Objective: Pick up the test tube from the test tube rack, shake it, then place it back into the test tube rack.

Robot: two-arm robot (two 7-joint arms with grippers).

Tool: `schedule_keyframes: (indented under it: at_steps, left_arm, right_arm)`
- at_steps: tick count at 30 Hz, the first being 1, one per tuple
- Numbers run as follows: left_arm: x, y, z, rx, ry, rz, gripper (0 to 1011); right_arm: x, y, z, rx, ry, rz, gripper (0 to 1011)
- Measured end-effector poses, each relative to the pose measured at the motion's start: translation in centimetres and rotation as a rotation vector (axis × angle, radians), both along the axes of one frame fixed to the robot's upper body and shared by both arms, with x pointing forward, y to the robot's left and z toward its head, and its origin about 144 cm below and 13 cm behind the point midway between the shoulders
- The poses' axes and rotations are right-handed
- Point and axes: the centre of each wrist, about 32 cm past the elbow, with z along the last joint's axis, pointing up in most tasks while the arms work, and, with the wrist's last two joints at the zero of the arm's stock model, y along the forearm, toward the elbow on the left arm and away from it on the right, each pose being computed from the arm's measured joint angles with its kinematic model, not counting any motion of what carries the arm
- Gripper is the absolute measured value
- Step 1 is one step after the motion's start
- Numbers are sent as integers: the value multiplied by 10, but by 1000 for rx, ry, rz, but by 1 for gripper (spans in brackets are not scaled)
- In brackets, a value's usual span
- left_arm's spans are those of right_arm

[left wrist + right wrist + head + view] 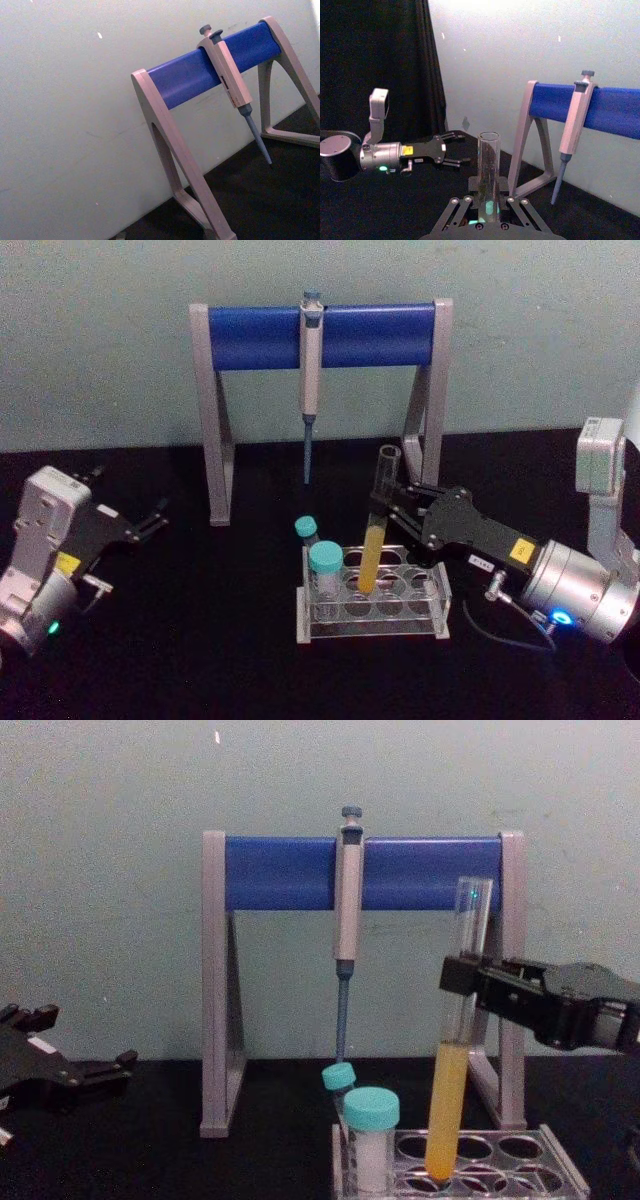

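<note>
Right gripper (388, 502) jaws pinching test tube (372, 555) above its yellow liquid, chest view showing tube base just at test tube rack (385, 630) hole, left gripper (152, 520) jaws spread

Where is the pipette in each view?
Head view: pipette top centre, behind the test tube held in the right gripper's jaws; left gripper parked far left.
Left wrist view: pipette slanting across the blue bar.
Right wrist view: pipette on the bar, beyond the tube.
Chest view: pipette at centre.
Shared landmark: the stand's blue bar.
</note>
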Motion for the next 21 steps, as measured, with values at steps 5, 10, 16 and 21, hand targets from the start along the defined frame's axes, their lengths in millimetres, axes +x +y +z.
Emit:
schedule_keyframes:
  at_steps: [5,10,16,21]
  left_arm:
    - [0,0,0,0,0,0,1001]
    - [0,0,0,0,0,0,1001]
    - [0,0,0,0,0,0,1001]
    - [0,0,0,0,0,0,1001]
  right_arm:
    - [3,2,-4,-12,8,-6,221]
    - [5,3,-6,-21,10,-13,221]
    - [7,5,-11,-36,13,-15,221]
    - [9,6,-15,-52,19,-20,221]
